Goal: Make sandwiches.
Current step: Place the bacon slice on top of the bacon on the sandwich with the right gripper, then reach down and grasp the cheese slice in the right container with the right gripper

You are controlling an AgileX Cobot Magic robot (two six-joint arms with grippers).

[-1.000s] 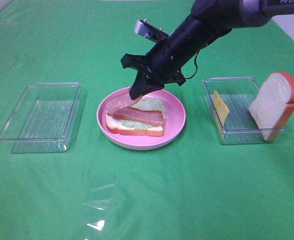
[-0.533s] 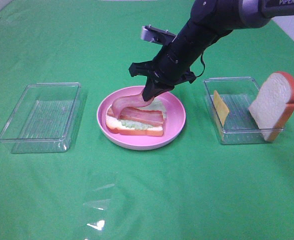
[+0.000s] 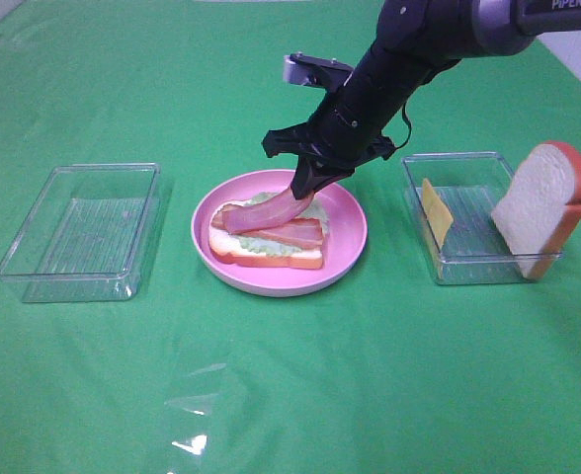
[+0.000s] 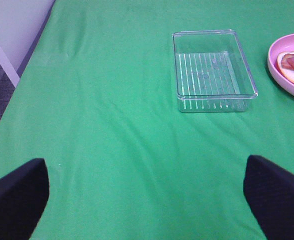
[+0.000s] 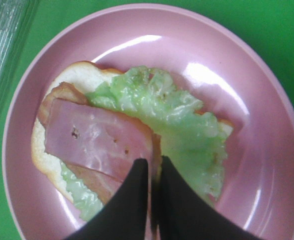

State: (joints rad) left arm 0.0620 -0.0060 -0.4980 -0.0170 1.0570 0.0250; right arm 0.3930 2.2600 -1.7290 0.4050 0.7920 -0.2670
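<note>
On the pink plate (image 3: 352, 240) lies an open sandwich (image 3: 266, 249): one bread slice with pale green lettuce (image 5: 162, 102) and a bacon strip on top. My right gripper (image 3: 304, 187) hangs over the plate's far side, shut on one end of a second bacon strip (image 3: 263, 211). That strip slopes down and its free end rests on the sandwich. In the right wrist view the fingers (image 5: 135, 200) pinch the strip's (image 5: 94, 140) edge. My left gripper (image 4: 147, 186) is open above bare cloth, away from the plate (image 4: 286, 46).
A clear tray (image 3: 468, 265) right of the plate holds a standing bread slice (image 3: 542, 205) and a yellow cheese slice (image 3: 435, 212). Another clear tray (image 3: 78, 233) stands left of the plate, also seen as a tray (image 4: 214, 70) in the left wrist view. Green cloth covers the table.
My right gripper has shifted right. The bacon strip's arched loop has flattened, and its free end now lies on the sandwich.
</note>
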